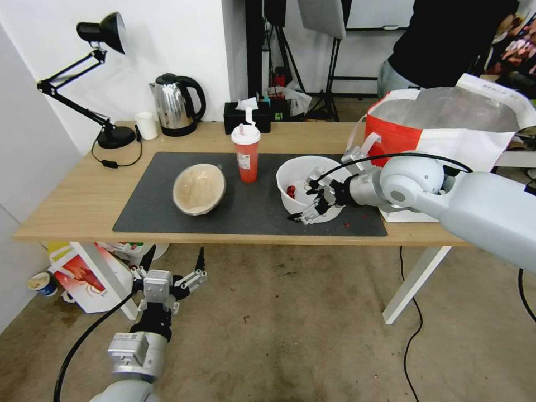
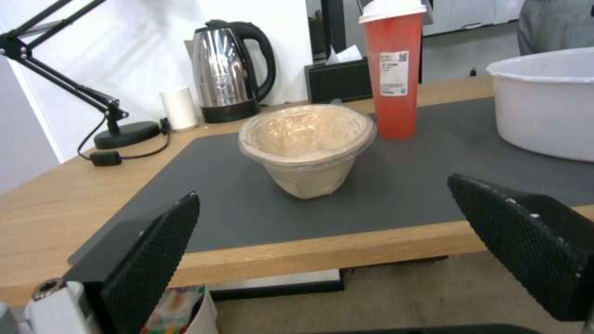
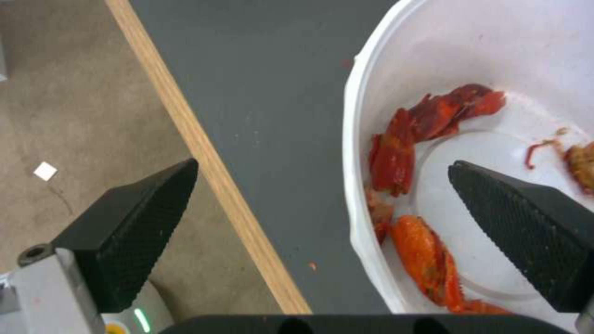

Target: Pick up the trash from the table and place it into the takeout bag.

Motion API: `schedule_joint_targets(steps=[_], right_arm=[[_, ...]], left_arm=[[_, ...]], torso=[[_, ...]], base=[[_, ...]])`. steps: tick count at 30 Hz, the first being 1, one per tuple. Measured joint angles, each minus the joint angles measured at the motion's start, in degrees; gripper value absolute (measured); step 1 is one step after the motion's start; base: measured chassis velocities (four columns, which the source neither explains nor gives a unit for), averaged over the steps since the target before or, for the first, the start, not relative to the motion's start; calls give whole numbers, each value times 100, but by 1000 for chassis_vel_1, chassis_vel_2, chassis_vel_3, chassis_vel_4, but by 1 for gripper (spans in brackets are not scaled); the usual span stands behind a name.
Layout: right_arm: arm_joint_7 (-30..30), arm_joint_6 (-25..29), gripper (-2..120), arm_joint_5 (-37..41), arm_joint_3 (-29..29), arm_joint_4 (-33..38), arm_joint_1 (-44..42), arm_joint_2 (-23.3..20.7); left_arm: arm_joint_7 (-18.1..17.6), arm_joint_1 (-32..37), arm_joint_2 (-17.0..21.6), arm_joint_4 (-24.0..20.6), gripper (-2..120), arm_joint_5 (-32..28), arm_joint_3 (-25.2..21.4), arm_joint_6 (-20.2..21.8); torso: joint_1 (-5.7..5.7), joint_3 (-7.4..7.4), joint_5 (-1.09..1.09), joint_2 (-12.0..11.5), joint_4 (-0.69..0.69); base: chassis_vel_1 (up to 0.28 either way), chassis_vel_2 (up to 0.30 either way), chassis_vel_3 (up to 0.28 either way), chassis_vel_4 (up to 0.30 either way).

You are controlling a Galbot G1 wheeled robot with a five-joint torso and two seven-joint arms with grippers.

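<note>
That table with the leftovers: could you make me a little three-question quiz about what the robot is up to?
1. True or false: the right gripper has one finger inside the white bowl and one outside its rim.
2. What stands between the tan bowl and the white bowl?
a) kettle
b) red cup
c) lamp
3. Fill in: the left gripper hangs open below the ____ edge.

Key:
1. True.
2. b, the red cup.
3. Table.
</note>
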Motion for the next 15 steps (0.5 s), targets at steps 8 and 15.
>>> schedule_joint_targets(steps=[8,15], right_arm=[[-26,-2,100,46,21,-75,-64,36],[-60,-2,96,45,23,-137,-156,49]], left_arm=[[0,0,0,0,100,0,0,0],[0,0,0,0,100,0,-1,0]], torso=[[0,0,0,0,0],[0,0,0,0,-1]], base=[[0,0,0,0],[0,0,0,0]])
